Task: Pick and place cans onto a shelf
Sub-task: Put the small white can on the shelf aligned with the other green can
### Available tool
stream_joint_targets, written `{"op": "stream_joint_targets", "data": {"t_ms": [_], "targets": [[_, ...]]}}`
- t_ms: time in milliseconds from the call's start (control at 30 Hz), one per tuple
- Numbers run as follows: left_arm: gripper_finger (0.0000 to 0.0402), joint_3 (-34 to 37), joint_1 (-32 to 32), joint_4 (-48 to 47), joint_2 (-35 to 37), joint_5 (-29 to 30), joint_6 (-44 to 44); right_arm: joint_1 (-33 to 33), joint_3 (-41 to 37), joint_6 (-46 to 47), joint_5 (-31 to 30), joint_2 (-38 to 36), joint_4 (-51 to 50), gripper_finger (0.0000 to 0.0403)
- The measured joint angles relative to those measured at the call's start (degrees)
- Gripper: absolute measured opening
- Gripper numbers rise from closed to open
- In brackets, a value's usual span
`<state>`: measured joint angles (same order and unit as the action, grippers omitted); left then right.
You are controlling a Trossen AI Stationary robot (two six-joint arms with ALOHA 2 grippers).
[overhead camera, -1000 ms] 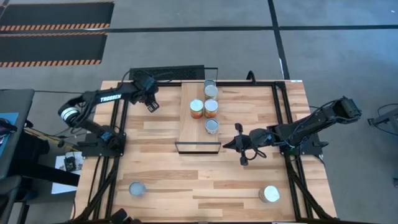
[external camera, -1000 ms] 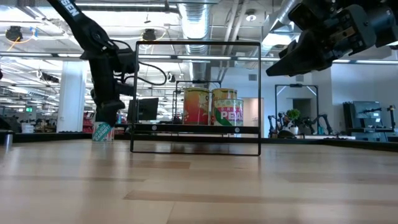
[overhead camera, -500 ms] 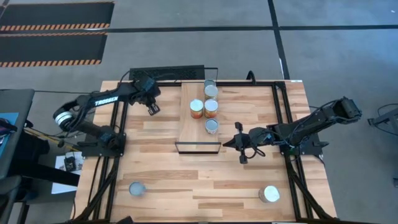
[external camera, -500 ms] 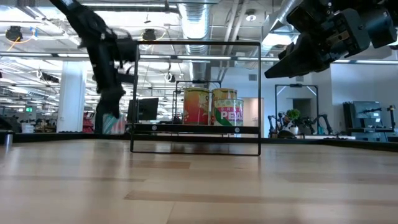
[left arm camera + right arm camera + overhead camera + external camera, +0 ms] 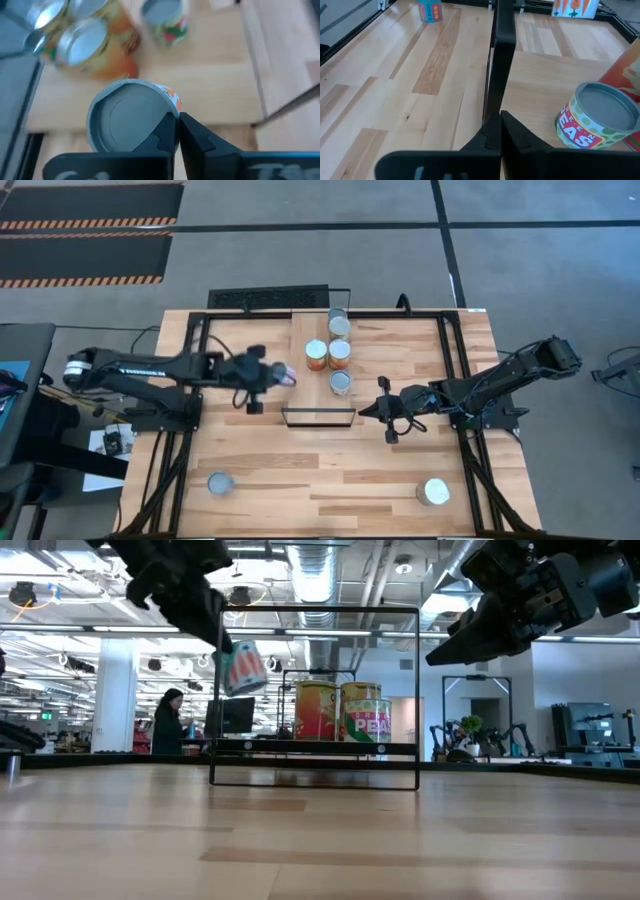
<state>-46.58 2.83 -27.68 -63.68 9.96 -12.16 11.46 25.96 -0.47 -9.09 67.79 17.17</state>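
The shelf [image 5: 303,385], a light-wood plank in a thin black frame, lies mid-table with several cans [image 5: 340,353] standing on it. My left gripper [image 5: 271,373] hangs at the shelf's left edge, shut on a blue-grey can [image 5: 285,375] with an orange-marked label; this can [image 5: 240,666] is in the air. My right gripper [image 5: 370,410] hovers shut and empty off the shelf's near right corner. Two more cans [image 5: 220,483] [image 5: 433,492] stand on their bases near the table's front edge. My left gripper's shut fingers [image 5: 167,131] meet at the rim [image 5: 169,111] of the can's round silver top, at one side of it. They come from above, slanting down. The can hangs below them, tilted and lifted clear of the table and the shelf.
The shelf's tall black wire frame [image 5: 315,695] rises at its near end, and a black rail [image 5: 502,55] runs just ahead of my right gripper. A green peas can [image 5: 595,122] stands close by on the shelf. Bare tabletop [image 5: 320,470] lies toward the front edge.
My left gripper has taken the can from the table's far left, lifted it clear and swung it toward the near and right, up to the shelf's left edge. The can stood upright then and now hangs tilted.
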Motion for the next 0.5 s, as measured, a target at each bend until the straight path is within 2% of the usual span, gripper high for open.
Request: {"op": "stream_joint_targets", "data": {"t_ms": [133,300,500], "targets": [[0.0,-2.42,-4.24,1.75,-5.24,2.9,0.7,0.0,0.02,0.0,0.01,0.0,0.03,0.001],[0.0,-8.78,-4.72,1.42,-14.68,5.76,-1.15,0.0,0.02,0.02,0.01,0.01,-0.21,0.001],[0.0,-16.99,-3.0,-2.17,-22.73,2.78,-4.47,0.02,0.02,0.02,0.01,0.0,-0.33,0.001]]}}
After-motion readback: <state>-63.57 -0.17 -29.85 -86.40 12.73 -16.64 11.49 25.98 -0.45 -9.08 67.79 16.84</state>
